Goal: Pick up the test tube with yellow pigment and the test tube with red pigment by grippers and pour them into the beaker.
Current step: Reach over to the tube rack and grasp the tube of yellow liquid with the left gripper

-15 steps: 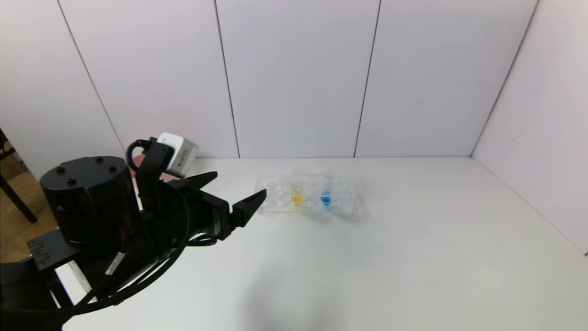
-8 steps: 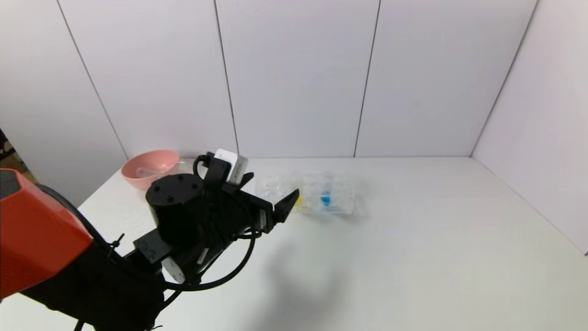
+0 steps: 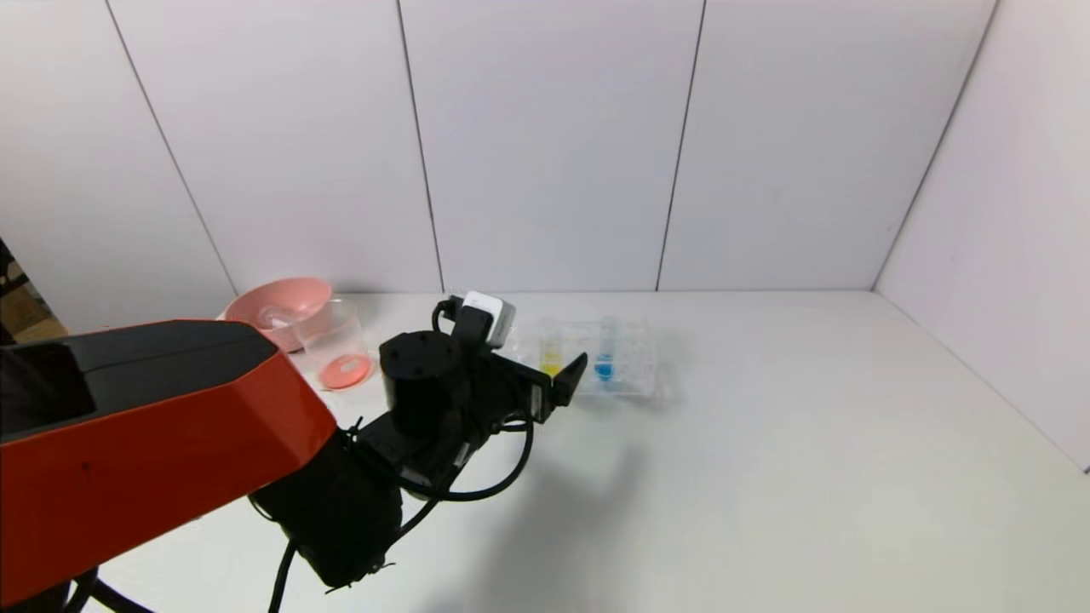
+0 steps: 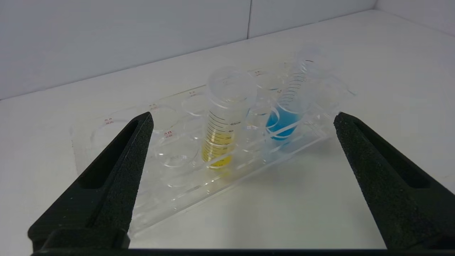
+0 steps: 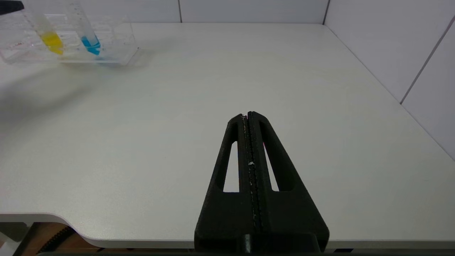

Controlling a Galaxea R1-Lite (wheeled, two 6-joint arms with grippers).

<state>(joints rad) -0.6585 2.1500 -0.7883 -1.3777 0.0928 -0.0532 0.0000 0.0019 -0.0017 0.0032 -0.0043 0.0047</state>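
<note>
The left gripper (image 4: 241, 119) is spread wide before the test tube with yellow pigment (image 4: 222, 121); the right gripper (image 5: 247, 114), pressed closed, is shown only by its wrist view.

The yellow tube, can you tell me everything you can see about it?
The yellow tube is slender and clear, like plastic, with printed black measuring lines and numbers down its side. A little bright yellow liquid sits at its bottom. Its wide round top looks open. It stands nearly upright in a hole of the clear rack, beside the blue tube, not touching it. The open left gripper hangs in front of it, fingers wide on either side, not touching.
</note>
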